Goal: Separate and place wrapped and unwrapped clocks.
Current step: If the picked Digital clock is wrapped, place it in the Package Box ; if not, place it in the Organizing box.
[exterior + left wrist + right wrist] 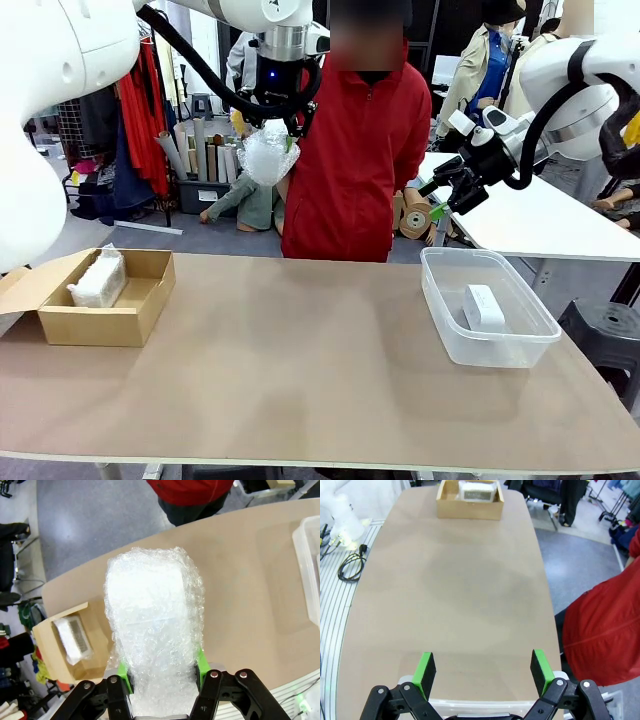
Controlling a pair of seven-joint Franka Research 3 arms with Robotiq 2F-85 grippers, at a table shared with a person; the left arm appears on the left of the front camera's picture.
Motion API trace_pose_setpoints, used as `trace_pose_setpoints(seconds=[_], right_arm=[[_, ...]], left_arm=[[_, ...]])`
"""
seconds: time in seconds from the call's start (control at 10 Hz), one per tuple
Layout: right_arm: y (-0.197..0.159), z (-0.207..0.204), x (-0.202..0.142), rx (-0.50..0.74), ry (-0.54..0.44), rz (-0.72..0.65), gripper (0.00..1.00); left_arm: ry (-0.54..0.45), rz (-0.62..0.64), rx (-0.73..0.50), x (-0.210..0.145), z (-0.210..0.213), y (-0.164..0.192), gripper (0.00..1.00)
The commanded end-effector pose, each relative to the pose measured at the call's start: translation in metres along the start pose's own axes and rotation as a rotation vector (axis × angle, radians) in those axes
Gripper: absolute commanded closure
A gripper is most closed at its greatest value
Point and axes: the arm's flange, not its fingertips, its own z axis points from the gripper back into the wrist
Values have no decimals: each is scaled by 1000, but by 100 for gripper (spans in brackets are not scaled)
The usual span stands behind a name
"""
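Note:
High above the table's far edge, my left gripper (278,135) is shut on a wrapped clock (266,152), a lump in crinkly bubble wrap. In the left wrist view that wrapped clock (154,630) stands between the green pads (200,667) of my left gripper (161,672). A second wrapped clock (99,280) lies in the cardboard box (120,325) at the table's left; it also shows as a wrapped clock (73,639) in the box (97,650). The bare white clock (484,307) lies in the clear plastic tub (455,340) at the right. My right gripper (447,200) hangs open above the tub; its fingers (424,669) spread wide.
A person in a red jacket (355,150) stands at the far side of the table, just behind the left gripper. The brown tabletop (300,370) stretches bare between box and tub. A white table (540,215) stands to the right rear.

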Motion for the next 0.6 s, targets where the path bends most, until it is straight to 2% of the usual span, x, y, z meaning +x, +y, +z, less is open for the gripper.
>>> trace_pose_setpoints(seconds=[0.0,0.2,0.5], right_arm=[[0,0,1,-3,-5,14,0],[0,0,1,-3,-5,14,0],[0,0,1,-3,-5,14,0]], left_arm=[[3,1,57,-38,11,14,100],[28,39,27,-69,3,31,100],[65,131,44,-126,-18,81,100]])
